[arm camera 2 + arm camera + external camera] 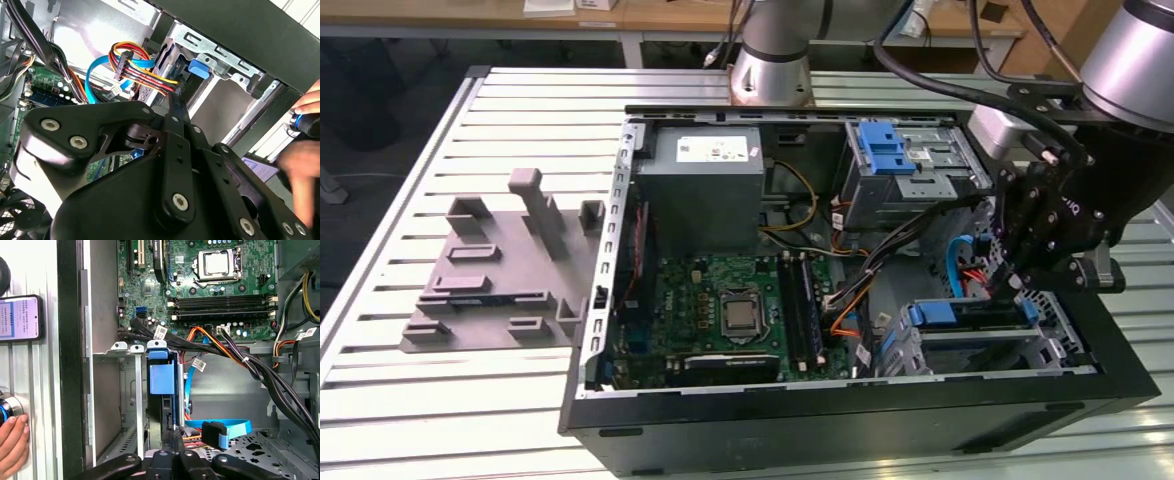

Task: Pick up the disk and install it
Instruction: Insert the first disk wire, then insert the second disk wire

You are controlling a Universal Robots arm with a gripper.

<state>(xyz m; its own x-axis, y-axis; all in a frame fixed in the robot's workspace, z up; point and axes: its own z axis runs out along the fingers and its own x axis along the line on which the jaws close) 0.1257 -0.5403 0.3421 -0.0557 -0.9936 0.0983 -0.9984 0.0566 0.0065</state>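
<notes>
I've got the slatted metal table (400, 390) filling most of the exterior view, and on it the open black computer case (854, 420) takes up the centre and right of the frame, lying on its side with the inside facing up. Left of the case sits a grey moulded fixture block (500, 270) with upright posts. Inside the case, the grey power supply box (707, 175) sits in the upper middle, the green motherboard (720, 310) below it, and a metal drive cage with a blue latch (897, 150) at upper right. My arm comes in from the upper right corner, and the gripper (1017, 285) hangs low over the right-hand bay of the case. In the first wrist view the gripper (172, 452) sits at the bottom centre, its black fingers (165, 437) drawn in close together at the edge of the disk (162, 390), which stands on edge in the metal bay bracket (127, 347) with its blue plastic frame toward the motherboard. I read that as a closed gripper with nothing in it. Blue data cable (220, 427) and the orange-yellow power leads (215, 337) run just beside it. A person's hand (12, 442) rests at the lower left of that frame beside a phone (20, 317); in the second wrist view, a hand (305, 165) blurs at the right edge.
</notes>
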